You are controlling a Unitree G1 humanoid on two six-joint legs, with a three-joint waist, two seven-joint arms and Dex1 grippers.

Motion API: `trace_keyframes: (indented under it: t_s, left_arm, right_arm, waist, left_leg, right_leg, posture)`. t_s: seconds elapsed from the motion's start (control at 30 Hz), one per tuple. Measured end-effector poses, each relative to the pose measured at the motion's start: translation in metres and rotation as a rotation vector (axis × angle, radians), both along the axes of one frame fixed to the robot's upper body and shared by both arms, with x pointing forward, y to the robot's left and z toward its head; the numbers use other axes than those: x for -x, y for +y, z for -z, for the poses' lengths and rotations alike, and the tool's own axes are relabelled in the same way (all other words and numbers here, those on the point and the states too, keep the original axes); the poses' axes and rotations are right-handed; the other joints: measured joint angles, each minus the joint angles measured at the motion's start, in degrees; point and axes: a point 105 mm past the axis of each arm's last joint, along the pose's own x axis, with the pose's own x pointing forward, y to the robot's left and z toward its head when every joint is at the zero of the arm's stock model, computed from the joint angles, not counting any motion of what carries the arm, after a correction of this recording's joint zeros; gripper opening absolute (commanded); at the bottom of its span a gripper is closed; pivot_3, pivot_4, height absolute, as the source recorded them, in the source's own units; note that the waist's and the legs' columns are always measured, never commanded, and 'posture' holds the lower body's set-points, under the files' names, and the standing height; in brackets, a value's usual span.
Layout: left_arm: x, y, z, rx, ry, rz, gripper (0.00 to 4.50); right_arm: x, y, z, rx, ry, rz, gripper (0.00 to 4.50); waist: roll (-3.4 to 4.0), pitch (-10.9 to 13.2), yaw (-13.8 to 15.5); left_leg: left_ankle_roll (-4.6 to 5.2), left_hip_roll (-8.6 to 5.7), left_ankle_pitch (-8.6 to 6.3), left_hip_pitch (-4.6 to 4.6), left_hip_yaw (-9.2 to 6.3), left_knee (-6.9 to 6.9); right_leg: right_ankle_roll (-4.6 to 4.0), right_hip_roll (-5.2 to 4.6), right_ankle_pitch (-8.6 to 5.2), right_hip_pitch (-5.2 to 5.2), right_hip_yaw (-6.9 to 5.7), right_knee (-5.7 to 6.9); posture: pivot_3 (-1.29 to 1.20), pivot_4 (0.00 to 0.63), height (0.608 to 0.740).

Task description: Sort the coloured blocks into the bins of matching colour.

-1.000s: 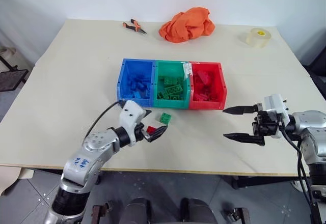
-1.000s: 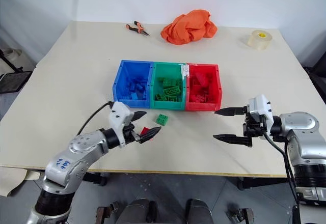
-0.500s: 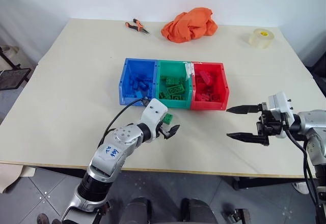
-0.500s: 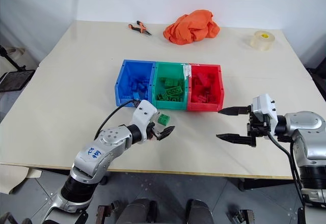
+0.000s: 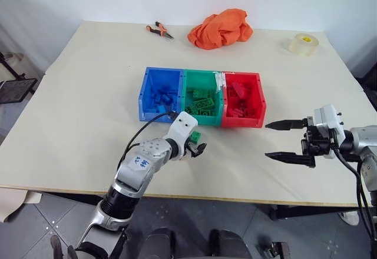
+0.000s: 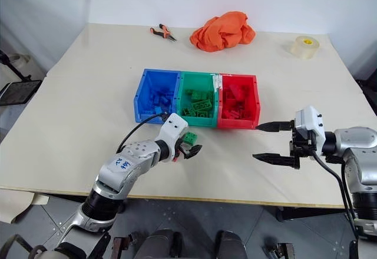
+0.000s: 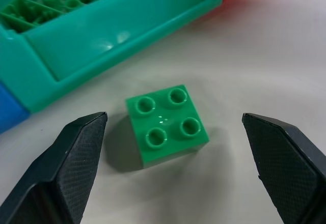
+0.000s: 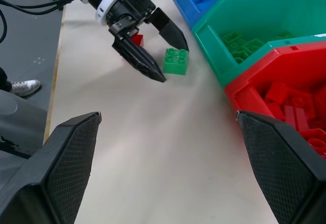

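We see the left gripper (image 7: pixel 173 168) spread wide around a green block (image 7: pixel 166 123) on the table (image 5: pixel 88 94), touching neither finger, just in front of the green bin (image 5: pixel 201 97). A red block (image 8: pixel 136 39) lies in front of it. The right gripper (image 5: pixel 284 141) hangs open, well apart.

We see a cream desk (image 5: pixel 88 94) carrying a blue bin (image 5: pixel 158 93), a green bin (image 5: pixel 200 94) and a red bin (image 5: pixel 241 97), each with bricks of its own colour. A green studded block (image 7: pixel 165 123) and a red block (image 8: pixel 136 39) lie nearer. Far off sit an orange cloth (image 5: pixel 221 28), orange-handled pliers (image 5: pixel 156 30) and yellowish tape (image 5: pixel 303 43). Both pincers' fingers (image 7: pixel 76 158) are black.
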Motion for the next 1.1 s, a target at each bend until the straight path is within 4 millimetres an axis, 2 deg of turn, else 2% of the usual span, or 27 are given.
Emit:
trace_keyframes:
  t_s: [0.1, 0.33, 0.37, 0.63, 0.8, 0.87, 1.03, 1.1]
  left_arm:
    - [0.002, -0.001, 0.002, -0.021, 0.025, 0.011, 3.92]
    - [0.001, 0.002, 0.002, -0.03, 0.031, -0.009, 1.62]
    - [0.001, 0.001, 0.002, -0.028, 0.031, -0.009, 1.46]
    - [0.002, -0.004, -0.001, -0.013, 0.018, 0.012, 1.47]
    - [0.004, -0.013, -0.021, 0.035, -0.079, 0.059, 1.47]
    - [0.004, -0.016, -0.033, 0.058, -0.114, 0.068, 1.47]
    - [-0.004, -0.029, -0.082, 0.18, -0.279, 0.079, 1.47]
    - [-0.016, -0.031, -0.096, 0.202, -0.338, 0.072, 1.47]
  right_arm:
    - [0.0, 0.0, 0.001, -0.001, 0.004, 0.007, 4.5]
    - [0.001, -0.002, 0.004, -0.003, 0.022, 0.017, 4.5]
    - [0.001, -0.002, 0.004, -0.003, 0.022, 0.017, 4.5]
    - [0.001, -0.004, 0.002, 0.002, 0.015, 0.026, 4.5]
    - [0.002, -0.011, -0.002, -0.009, -0.001, 0.053, 4.5]
    - [0.005, -0.017, -0.006, -0.026, -0.012, 0.072, 4.5]
    - [0.002, -0.033, -0.025, -0.112, -0.073, 0.173, 4.5]
    - [0.0, -0.037, -0.027, -0.128, -0.09, 0.207, 4.5]
  waist:
    - [0.0, 0.0, 0.0]
    - [0.0, 0.0, 0.0]
    - [0.0, 0.0, 0.0]
    - [0.0, 0.0, 0.1]
    - [0.0, 0.0, 0.0]
    - [0.0, 0.0, 0.1]
    - [-0.01, 0.0, 0.2]
    - [-0.01, 0.0, 0.2]
  left_leg:
    - [0.0, 0.0, 0.0, 0.0, 0.0, 0.0]
    - [0.0, 0.0, 0.0, 0.01, -0.02, 0.0]
    - [0.0, 0.0, 0.0, 0.01, -0.02, 0.0]
    - [0.0, -0.01, 0.0, 0.0, -0.03, 0.02]
    - [0.0, -0.01, 0.0, -0.02, -0.03, 0.02]
    - [0.0, -0.01, 0.0, -0.02, -0.04, 0.02]
    - [0.01, -0.01, 0.0, -0.02, -0.02, 0.03]
    - [0.01, -0.02, 0.0, 0.0, 0.0, 0.03]
  right_leg:
    - [0.0, 0.0, 0.0, 0.0, 0.01, 0.0]
    - [0.0, -0.01, 0.0, 0.02, 0.02, 0.0]
    - [0.0, -0.01, 0.0, 0.03, 0.02, 0.0]
    - [0.0, -0.01, 0.0, 0.03, 0.02, 0.0]
    - [0.0, -0.02, 0.0, 0.03, 0.03, -0.01]
    - [0.0, -0.02, 0.0, 0.03, 0.03, -0.01]
    - [0.01, -0.02, 0.0, 0.05, -0.01, -0.02]
    - [0.01, 0.0, 0.0, 0.05, -0.06, -0.02]
  posture:
    - [0.0, 0.15, 0.74]
    - [0.0, 0.15, 0.74]
    - [0.0, 0.15, 0.74]
    - [0.0, 0.15, 0.74]
    - [0.0, 0.15, 0.74]
    - [0.0, 0.15, 0.74]
    - [0.0, 0.15, 0.74]
    - [0.0, 0.15, 0.74]
